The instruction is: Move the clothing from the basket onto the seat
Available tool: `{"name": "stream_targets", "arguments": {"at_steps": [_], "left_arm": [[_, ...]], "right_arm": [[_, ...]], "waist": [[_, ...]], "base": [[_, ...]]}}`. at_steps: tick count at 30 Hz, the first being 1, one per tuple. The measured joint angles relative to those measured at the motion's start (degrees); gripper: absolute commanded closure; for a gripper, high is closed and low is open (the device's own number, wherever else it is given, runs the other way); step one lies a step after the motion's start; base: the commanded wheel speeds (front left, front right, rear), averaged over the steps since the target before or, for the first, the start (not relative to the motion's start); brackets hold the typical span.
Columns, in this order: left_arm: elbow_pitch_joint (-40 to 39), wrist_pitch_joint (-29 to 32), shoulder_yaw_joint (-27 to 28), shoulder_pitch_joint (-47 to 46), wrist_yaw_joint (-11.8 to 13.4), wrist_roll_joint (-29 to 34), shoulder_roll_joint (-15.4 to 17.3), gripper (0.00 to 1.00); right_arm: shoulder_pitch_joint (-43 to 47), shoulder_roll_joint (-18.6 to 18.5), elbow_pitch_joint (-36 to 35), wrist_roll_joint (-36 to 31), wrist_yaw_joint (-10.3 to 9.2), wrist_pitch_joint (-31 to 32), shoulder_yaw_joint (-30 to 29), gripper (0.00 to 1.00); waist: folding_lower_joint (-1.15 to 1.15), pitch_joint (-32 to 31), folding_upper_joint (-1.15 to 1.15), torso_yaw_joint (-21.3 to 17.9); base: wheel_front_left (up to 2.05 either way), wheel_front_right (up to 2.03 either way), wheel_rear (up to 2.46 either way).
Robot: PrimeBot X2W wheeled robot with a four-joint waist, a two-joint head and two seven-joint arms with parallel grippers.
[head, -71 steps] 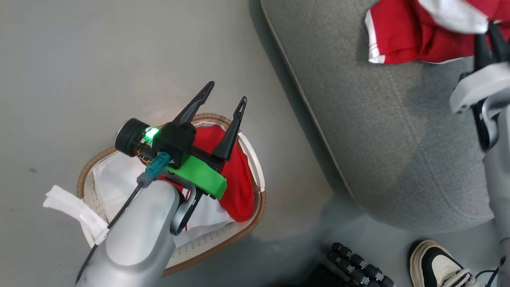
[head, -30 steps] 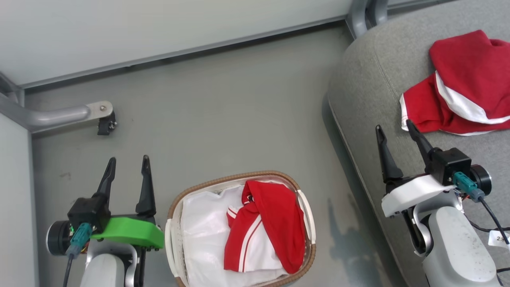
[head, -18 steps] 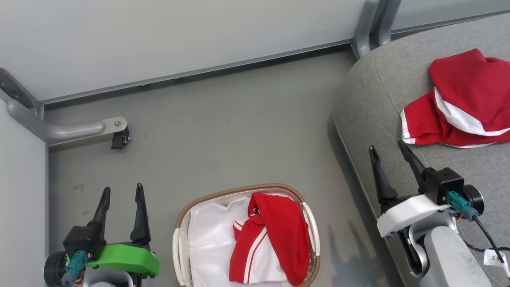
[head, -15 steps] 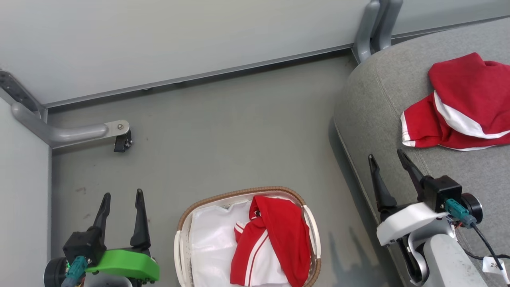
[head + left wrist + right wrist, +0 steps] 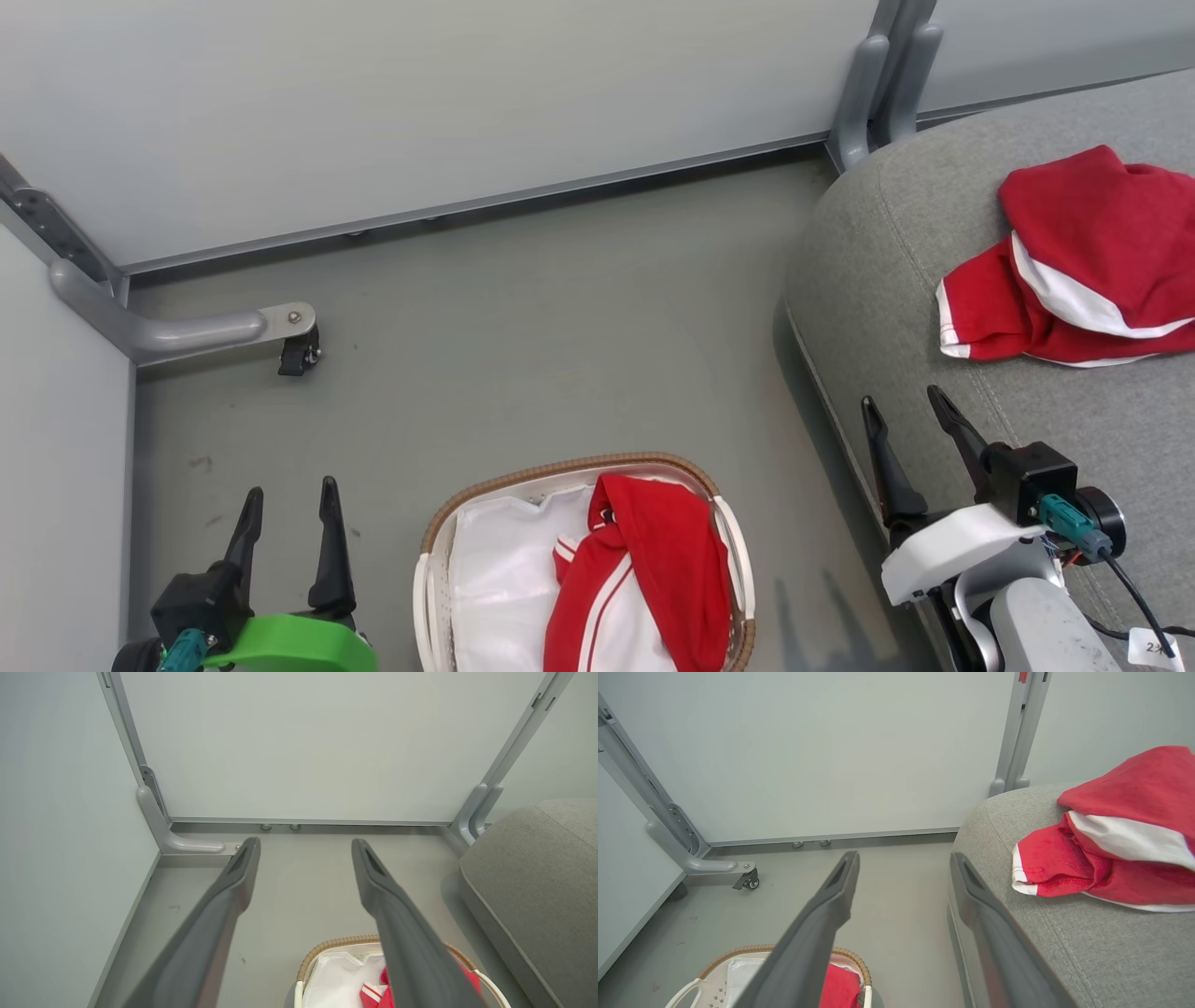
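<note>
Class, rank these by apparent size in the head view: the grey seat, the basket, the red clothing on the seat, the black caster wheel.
1. seat
2. basket and clothing on the seat: near alike, both cropped by the frame, so unranked
3. caster wheel

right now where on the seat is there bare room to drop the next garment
Bare grey seat runs along its rounded floor-side edge, between the red garment lying on it and the right gripper. The seat's far right is crowded by that garment. The floor between the wall and the basket is bare too.
</note>
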Motion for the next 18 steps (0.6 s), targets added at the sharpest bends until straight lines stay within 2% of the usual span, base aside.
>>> {"name": "stream_targets", "arguments": {"at_steps": [7, 18], "left_arm": [[1.21, 0.01, -3.11, -1.56, 0.01, -1.02, 0.0, 0.0], [5.42, 0.01, -10.54, -11.12, -0.58, -0.63, -0.09, 0.0]], "right_arm": [[-1.19, 0.07, -0.64, 0.21, 0.0, 0.0, 0.31, 0.0], [-7.65, 0.15, -6.19, 2.45, 0.01, 0.0, 4.36, 0.0]], "waist": [[0.0, 2.31, 0.0, -0.61], [0.0, 10.46, 0.0, -4.11]], "base": [[0.0, 0.0, 0.0], [0.0, 0.0, 0.0]]}}
